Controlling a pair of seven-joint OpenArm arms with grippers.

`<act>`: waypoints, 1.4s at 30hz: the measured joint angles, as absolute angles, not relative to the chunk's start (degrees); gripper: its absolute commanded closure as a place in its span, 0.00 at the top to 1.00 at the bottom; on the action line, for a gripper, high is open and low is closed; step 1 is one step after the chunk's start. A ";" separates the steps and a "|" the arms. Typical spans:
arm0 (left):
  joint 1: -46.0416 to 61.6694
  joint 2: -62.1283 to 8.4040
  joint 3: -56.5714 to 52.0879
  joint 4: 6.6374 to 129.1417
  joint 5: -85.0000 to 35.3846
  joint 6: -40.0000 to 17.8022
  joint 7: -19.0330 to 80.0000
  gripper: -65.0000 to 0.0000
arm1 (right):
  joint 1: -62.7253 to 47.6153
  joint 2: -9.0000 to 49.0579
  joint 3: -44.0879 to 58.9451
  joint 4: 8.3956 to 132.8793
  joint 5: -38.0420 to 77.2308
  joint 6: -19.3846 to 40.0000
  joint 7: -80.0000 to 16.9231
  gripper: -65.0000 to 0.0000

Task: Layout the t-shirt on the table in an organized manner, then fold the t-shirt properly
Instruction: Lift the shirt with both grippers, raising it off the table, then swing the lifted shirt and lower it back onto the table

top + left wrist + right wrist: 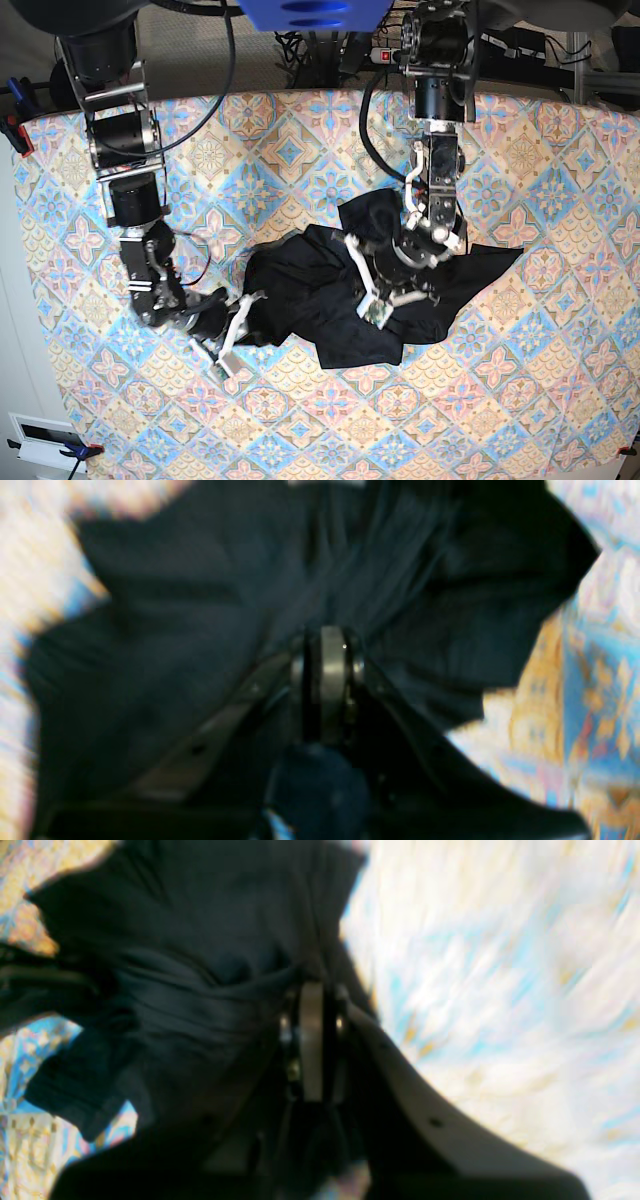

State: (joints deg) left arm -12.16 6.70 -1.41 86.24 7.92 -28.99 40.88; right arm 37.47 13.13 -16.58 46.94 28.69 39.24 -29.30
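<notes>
The plain black short-sleeved t-shirt of soft thin fabric [370,290] is lying crumpled near the middle of the wide table clothed in pastel diamond-medallion tiles [560,400], its long axis running roughly parallel to the table's near and far edges.

The right gripper [243,305] is sitting at the bunched end of the cloth towards the table's left edge, jaws pressed together on a gathered fold (the right wrist view is showing fabric pinched at the tips).

The left gripper [385,290] is standing over the shirt's middle, jaws closed on a pleated ridge of cloth.

Since both grips are lying along the same axis, spreading probably means drawing them apart along it; the left arm is nearer the free end.
</notes>
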 measured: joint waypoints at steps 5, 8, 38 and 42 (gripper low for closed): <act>-20.84 6.94 -1.72 87.90 7.46 -28.93 46.09 0.00 | 41.85 13.80 -13.45 51.22 28.64 38.96 -31.16 0.00; -25.58 7.14 -1.72 87.96 7.51 -29.06 48.14 0.00 | 44.56 13.10 -10.15 51.59 28.56 39.62 -33.56 0.00; -68.64 7.81 -0.73 87.70 5.06 -20.25 58.43 0.00 | 72.34 17.80 -8.25 51.70 16.78 41.63 -31.24 0.00; -71.77 7.79 -0.67 87.57 4.62 -20.58 58.76 0.00 | 72.97 18.87 -8.25 51.83 17.65 41.78 -31.31 0.00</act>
State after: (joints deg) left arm -71.77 7.79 -0.67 87.57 4.62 -20.58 58.76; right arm 72.97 18.87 -8.25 51.83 17.65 41.78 -31.31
